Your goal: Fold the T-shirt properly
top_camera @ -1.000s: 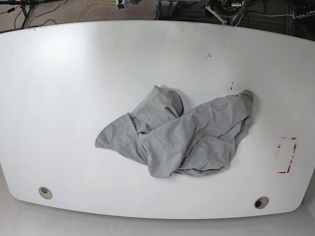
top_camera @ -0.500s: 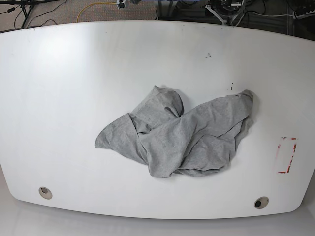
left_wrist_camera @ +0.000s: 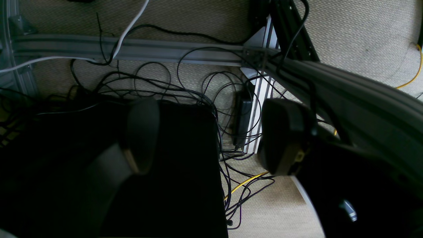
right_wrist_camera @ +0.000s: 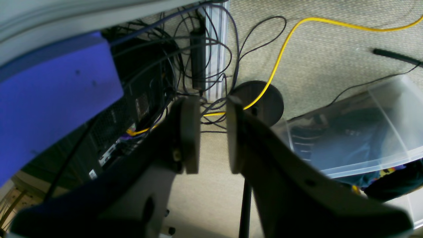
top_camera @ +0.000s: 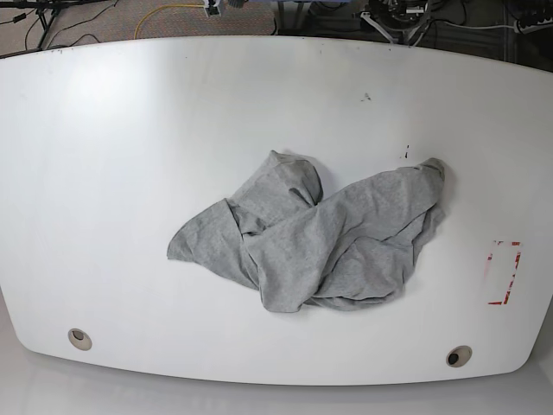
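Note:
The heather-grey T-shirt (top_camera: pixel 320 238) lies crumpled in a heap on the white table (top_camera: pixel 130 156), a little right of centre, with folds overlapping and no printed letters showing. Only my left gripper shows in the base view. In the left wrist view my left gripper (left_wrist_camera: pixel 208 135) is wide open and empty, hanging over the floor and cables beside the table. In the right wrist view my right gripper (right_wrist_camera: pixel 213 132) has its fingers nearly together with only a narrow gap, holds nothing, and also hangs over the floor.
A red-outlined tape rectangle (top_camera: pixel 503 272) marks the table near its right edge. Two round cable holes (top_camera: pixel 79 338) (top_camera: pixel 458 355) sit near the front edge. Below the arms are tangled cables (left_wrist_camera: pixel 185 89), a clear plastic bin (right_wrist_camera: pixel 357 132) and a yellow cable (right_wrist_camera: pixel 284 46).

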Controlling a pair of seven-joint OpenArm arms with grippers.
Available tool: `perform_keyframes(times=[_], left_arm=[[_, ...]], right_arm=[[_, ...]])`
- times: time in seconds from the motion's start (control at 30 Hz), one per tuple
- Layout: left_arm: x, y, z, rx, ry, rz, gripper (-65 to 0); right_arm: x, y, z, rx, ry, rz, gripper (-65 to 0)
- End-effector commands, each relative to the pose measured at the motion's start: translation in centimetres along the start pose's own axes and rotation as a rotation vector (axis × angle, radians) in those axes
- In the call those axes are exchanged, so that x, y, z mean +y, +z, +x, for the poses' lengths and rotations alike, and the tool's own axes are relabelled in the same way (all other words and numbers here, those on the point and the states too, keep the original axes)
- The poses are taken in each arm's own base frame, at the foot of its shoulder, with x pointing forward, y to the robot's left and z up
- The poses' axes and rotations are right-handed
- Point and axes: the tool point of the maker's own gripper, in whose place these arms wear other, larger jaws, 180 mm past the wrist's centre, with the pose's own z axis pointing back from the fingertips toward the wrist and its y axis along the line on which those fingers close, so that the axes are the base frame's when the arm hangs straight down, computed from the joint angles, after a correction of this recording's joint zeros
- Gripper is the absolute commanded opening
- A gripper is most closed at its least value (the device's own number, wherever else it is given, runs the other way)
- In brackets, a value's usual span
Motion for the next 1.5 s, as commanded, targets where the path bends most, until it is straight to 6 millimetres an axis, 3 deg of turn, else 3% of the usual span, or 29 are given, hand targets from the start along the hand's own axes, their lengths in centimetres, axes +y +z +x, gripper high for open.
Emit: perform_keyframes(times=[0.0,0.7,1.47], left_arm=[[0.4,0.1,0.2,-0.014,0.002,0.006,-19.2],[2.3,1.2,-0.6,-0.060,-0.013,0.051,-19.4],[2.6,1.7,-1.4,-0.067,-0.013,0.059,-18.9]], right_arm=[[0.0,0.1,-0.3,-0.004,0.000,0.004,-51.5],[-0.3,0.9,-1.1,-0.094,-0.005,-0.012,-51.6],[-1.5,1.2,-1.2,-0.099,-0.025,-0.027,-51.5]])
